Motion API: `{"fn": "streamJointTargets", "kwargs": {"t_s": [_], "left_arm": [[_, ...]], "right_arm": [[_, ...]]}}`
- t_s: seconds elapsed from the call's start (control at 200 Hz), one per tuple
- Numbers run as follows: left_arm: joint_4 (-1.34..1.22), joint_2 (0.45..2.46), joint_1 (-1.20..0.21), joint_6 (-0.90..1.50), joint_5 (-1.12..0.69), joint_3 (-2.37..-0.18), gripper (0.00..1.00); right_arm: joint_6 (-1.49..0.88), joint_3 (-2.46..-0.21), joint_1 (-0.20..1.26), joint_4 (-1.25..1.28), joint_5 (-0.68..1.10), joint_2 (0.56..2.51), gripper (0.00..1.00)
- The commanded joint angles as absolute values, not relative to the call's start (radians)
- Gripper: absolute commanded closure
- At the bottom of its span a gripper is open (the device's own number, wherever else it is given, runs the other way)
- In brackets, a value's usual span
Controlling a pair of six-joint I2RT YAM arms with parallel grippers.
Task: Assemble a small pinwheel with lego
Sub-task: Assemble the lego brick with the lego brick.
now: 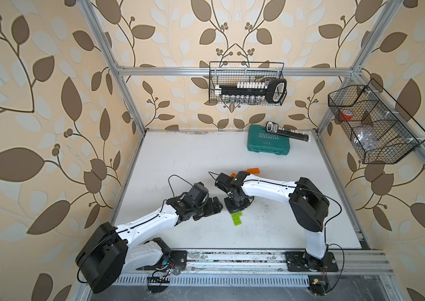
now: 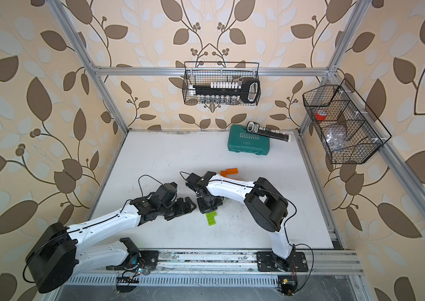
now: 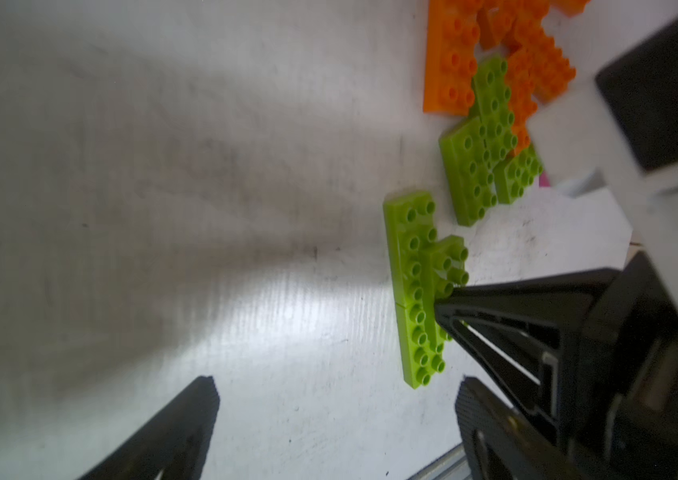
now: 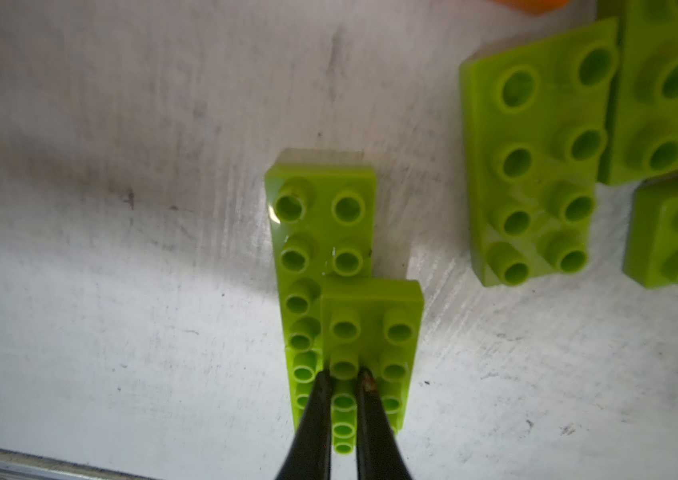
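A lime-green lego assembly [image 1: 237,218] [image 2: 212,218] lies flat on the white table between both arms. In the right wrist view it is a long studded base [image 4: 320,232] with a shorter brick [image 4: 370,324] stacked on it, offset to one side. My right gripper [image 4: 344,376] is shut, its tips resting on that upper brick with one row of studs showing through the slim gap. My left gripper [image 3: 335,399] stands open beside the assembly [image 3: 412,291], holding nothing. Loose green bricks [image 3: 478,158] and orange bricks [image 3: 453,62] lie beyond, with a sliver of pink [image 3: 544,180].
Orange bricks [image 1: 251,170] show behind the right arm. A teal tool case [image 1: 268,142] with a socket rail on it sits at the back right. Wire baskets [image 1: 248,83] hang on the walls. An aluminium rail [image 1: 232,256] runs along the table's front edge.
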State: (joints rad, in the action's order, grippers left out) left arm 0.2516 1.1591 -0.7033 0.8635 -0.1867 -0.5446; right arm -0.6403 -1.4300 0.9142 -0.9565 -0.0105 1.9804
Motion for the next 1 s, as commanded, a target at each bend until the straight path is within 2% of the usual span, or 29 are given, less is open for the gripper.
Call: {"fn": "streamJointTargets", "kwargs": {"t_s": [0.0,0.24,0.46,0.995], "left_arm": [[0.255,1.201,-0.773,0.848,-0.105,-0.588,0.08],[0.217,1.198,-0.774,0.909,-0.091,-0.568,0.08],[0.222,1.148,-0.684,0.894,-0.134,-0.534,0.08],[0.240,1.136,-0.644,0.862,-0.170,-0.551,0.08]], "right_arm": [[-0.658,-1.379,0.900,-0.966,-0.039,2.019,0.90],[-0.658,-1.364,0.900,-0.956,-0.035,2.056,0.90],[-0.665,-1.365,0.902,-0.976,-0.060,2.075,0.90],[-0.696,-1.386,0.925,-1.002,-0.015,1.963,0.88]]}}
